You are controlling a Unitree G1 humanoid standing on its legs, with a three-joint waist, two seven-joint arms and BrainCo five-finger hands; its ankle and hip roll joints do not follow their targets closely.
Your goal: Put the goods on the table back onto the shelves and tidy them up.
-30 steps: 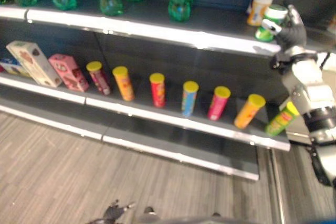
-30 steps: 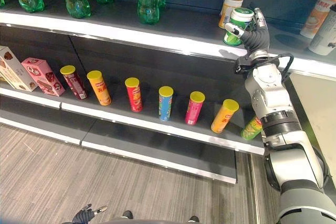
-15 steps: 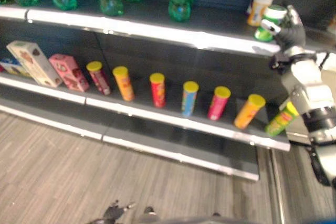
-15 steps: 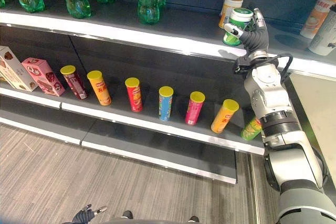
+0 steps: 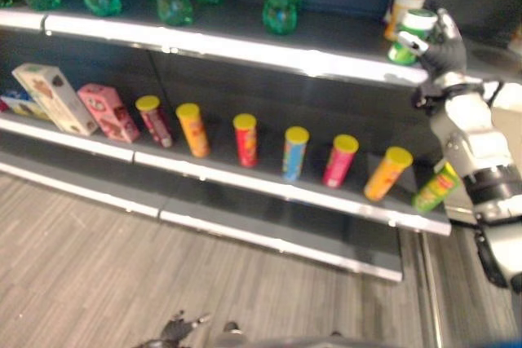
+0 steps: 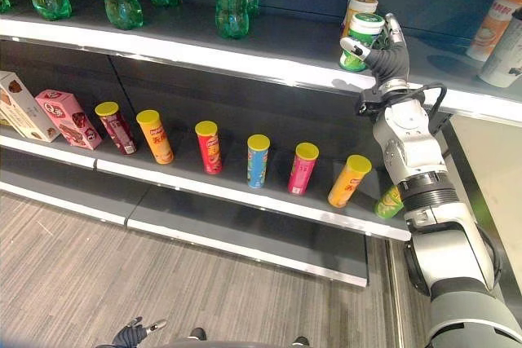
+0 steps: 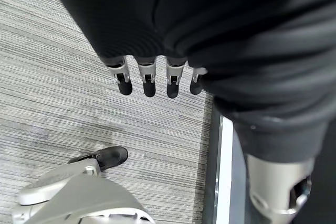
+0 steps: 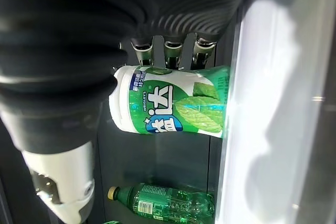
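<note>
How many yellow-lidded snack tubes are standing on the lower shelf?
7, in a row left to right: maroon tube, orange tube, red tube, blue tube, pink tube, yellow-orange tube, and green tube, partly hidden behind the robot's arm.

Bold white characters (green band) on the mint tub (image 8: 173, 100)

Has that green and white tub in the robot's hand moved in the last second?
Yes. The green and white tub in the right hand has gone left along the upper shelf, closer to the orange-and-white cans.
</note>
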